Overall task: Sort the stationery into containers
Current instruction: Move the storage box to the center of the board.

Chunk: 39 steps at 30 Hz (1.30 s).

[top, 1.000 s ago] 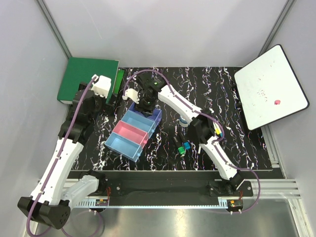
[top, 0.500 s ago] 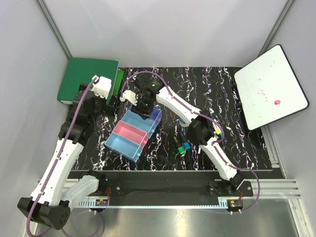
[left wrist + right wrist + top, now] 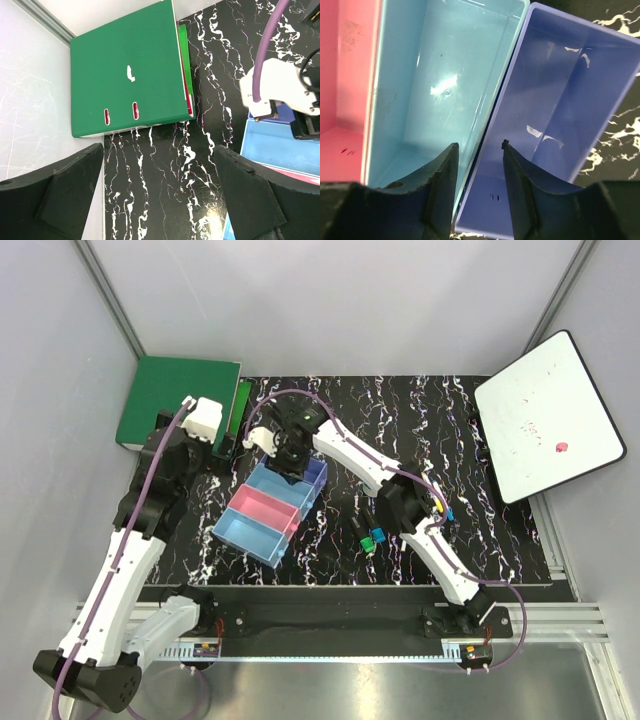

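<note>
The containers [image 3: 270,508] are four joined bins lying in a diagonal row on the black marbled mat. My right gripper [image 3: 288,462] hovers over their far end. In the right wrist view it [image 3: 477,167] is open and empty. Its jaws straddle the wall between a light blue bin [image 3: 440,85] and the purple-blue bin [image 3: 555,100]; both are empty. Part of the pink bin [image 3: 345,75] shows at the left. Two short black markers [image 3: 367,536] with green and blue caps lie right of the bins. My left gripper [image 3: 225,443] [image 3: 160,190] is wide open and empty over bare mat. The tape roll and the pens are partly hidden.
A green ring binder [image 3: 175,400] [image 3: 125,75] lies at the far left corner beside my left gripper. A white board with a black rim [image 3: 548,410] lies at the far right. The right arm's white wrist part [image 3: 272,92] shows in the left wrist view above a blue bin [image 3: 280,150].
My right gripper has come down a little over the wall between the purple-blue bin and the light blue bin. The left arm has shifted slightly.
</note>
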### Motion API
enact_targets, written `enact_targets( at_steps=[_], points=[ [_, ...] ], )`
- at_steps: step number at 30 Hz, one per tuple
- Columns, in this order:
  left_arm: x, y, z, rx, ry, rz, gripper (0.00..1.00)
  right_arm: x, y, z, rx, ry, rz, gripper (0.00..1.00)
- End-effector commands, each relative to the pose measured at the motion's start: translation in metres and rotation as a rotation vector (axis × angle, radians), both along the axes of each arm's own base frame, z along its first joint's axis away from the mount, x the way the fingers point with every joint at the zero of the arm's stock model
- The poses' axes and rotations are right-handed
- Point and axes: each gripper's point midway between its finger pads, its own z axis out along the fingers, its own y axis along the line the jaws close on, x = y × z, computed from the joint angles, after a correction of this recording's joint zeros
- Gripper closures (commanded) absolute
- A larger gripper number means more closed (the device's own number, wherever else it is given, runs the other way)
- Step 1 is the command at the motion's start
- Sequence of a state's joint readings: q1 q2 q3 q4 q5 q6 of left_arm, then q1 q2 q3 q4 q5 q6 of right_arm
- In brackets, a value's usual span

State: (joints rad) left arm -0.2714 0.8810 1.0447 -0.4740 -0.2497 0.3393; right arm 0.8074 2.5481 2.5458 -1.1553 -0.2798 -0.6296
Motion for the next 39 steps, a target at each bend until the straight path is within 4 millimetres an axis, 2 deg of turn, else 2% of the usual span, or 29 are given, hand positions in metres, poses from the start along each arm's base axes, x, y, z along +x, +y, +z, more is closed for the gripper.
enact_targets(
  at_steps=[1, 5, 6, 9, 10, 13, 17, 19, 22, 24, 25, 27, 28, 31, 32, 36, 37, 38, 39],
  points=[
    [0.001, -0.002, 0.014, -0.013, -0.052, -0.016, 0.01, 0.000, 0.012, -0.002, 0.020, -0.009, -0.005, 0.55],
    [0.000, -0.004, 0.012, -0.019, -0.049, -0.024, 0.01, -0.001, 0.013, -0.007, 0.017, 0.005, -0.018, 0.68],
    [0.000, -0.004, 0.011, -0.019, -0.047, -0.025, 0.01, -0.001, 0.013, -0.007, 0.018, 0.005, -0.021, 0.77],
    [0.000, -0.004, 0.009, -0.015, -0.043, -0.026, 0.01, 0.002, 0.013, -0.005, 0.020, -0.005, -0.035, 0.91],
    [0.001, -0.004, 0.009, -0.015, -0.044, -0.026, 0.01, 0.002, 0.014, -0.003, 0.023, -0.006, -0.044, 1.00],
    [0.001, -0.005, 0.010, -0.015, -0.045, -0.031, 0.01, 0.004, 0.013, -0.001, 0.025, -0.007, -0.077, 1.00],
    [0.000, -0.006, 0.015, -0.019, -0.057, -0.036, 0.01, 0.010, 0.006, -0.007, 0.007, 0.002, -0.176, 1.00],
    [-0.001, -0.006, 0.016, -0.020, -0.063, -0.040, 0.01, 0.022, 0.003, -0.005, 0.027, -0.004, -0.260, 1.00],
    [-0.003, -0.006, 0.019, -0.017, -0.072, -0.047, 0.01, 0.051, -0.009, -0.002, 0.045, -0.046, -0.426, 1.00],
    [-0.003, -0.007, 0.019, -0.007, -0.070, -0.060, 0.01, 0.069, -0.020, -0.002, 0.053, -0.070, -0.522, 1.00],
    [-0.003, -0.008, 0.018, -0.002, -0.068, -0.065, 0.01, 0.082, -0.033, -0.003, 0.058, -0.064, -0.605, 1.00],
    [-0.002, -0.009, 0.016, 0.009, -0.063, -0.076, 0.01, 0.096, -0.047, -0.003, 0.066, -0.067, -0.678, 1.00],
    [-0.002, -0.009, 0.015, 0.016, -0.060, -0.082, 0.01, 0.108, -0.062, -0.007, 0.070, -0.051, -0.754, 1.00],
    [0.000, -0.012, 0.008, 0.026, -0.042, -0.100, 0.01, 0.132, -0.088, -0.009, 0.081, -0.056, -0.890, 1.00],
    [0.001, -0.013, 0.005, 0.032, -0.033, -0.106, 0.01, 0.146, -0.107, -0.010, 0.072, -0.080, -0.944, 1.00],
    [0.006, -0.018, -0.004, 0.029, -0.006, -0.125, 0.01, 0.180, -0.149, -0.009, 0.095, -0.108, -1.086, 1.00],
    [0.007, -0.019, -0.007, 0.028, 0.005, -0.127, 0.01, 0.185, -0.156, -0.013, 0.097, -0.104, -1.110, 1.00],
    [0.008, -0.020, -0.009, 0.025, 0.011, -0.131, 0.01, 0.192, -0.163, -0.009, 0.108, -0.116, -1.130, 1.00],
    [0.009, -0.022, -0.010, 0.020, 0.016, -0.139, 0.01, 0.201, -0.179, -0.010, 0.109, -0.123, -1.166, 1.00]
  ],
)
